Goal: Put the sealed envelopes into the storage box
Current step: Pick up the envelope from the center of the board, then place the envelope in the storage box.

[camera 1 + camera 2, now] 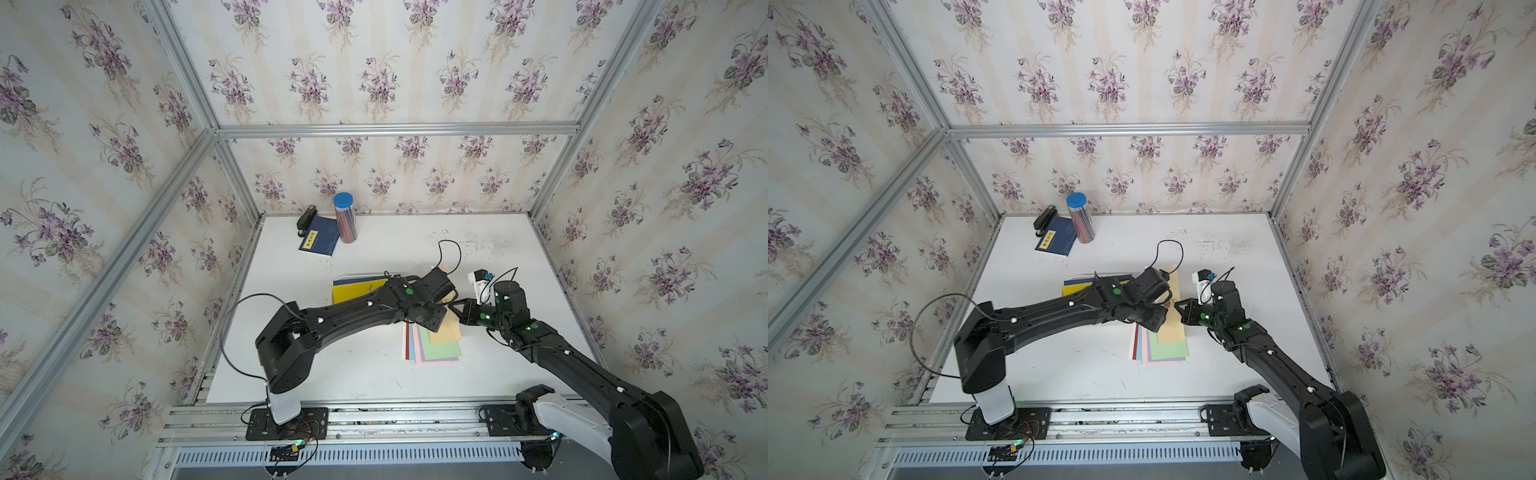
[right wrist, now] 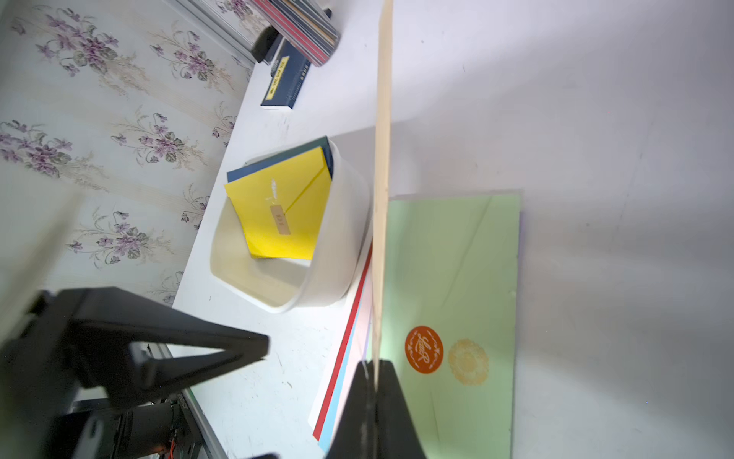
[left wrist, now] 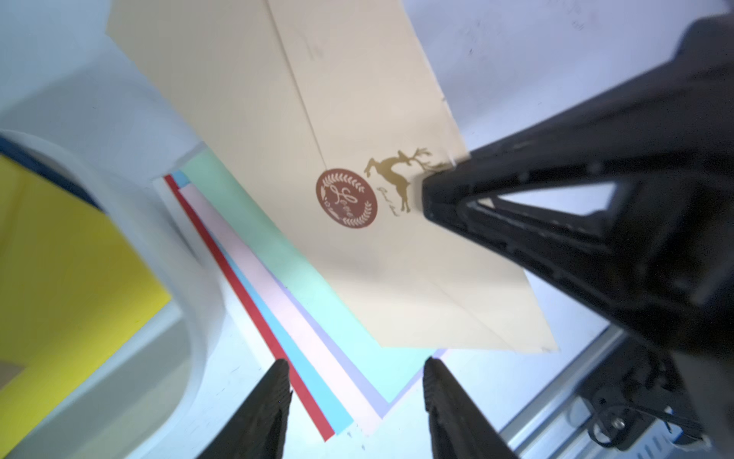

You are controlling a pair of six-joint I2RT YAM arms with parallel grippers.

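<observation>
A tan envelope [image 3: 357,99] with a brown round seal hangs tilted above the table. My right gripper [image 2: 373,363] is shut on its edge, close to the gold deer print. My left gripper [image 3: 355,363] is open with nothing between its fingers, just beside that envelope and over the stack. The stack of envelopes [image 1: 440,349], fanned on the table, has a green one [image 2: 449,258] on top with red, blue, pink and lilac edges showing. To the stack's left stands the white storage box [image 2: 341,238], [image 1: 345,277], holding a yellow envelope [image 2: 282,210] on a dark blue one.
At the back left stand a clear pencil tube with a blue lid [image 1: 345,218], a navy booklet with a yellow label [image 1: 319,241] and a black stapler [image 1: 305,218]. Aluminium posts and wallpapered walls enclose the white table [image 1: 332,365].
</observation>
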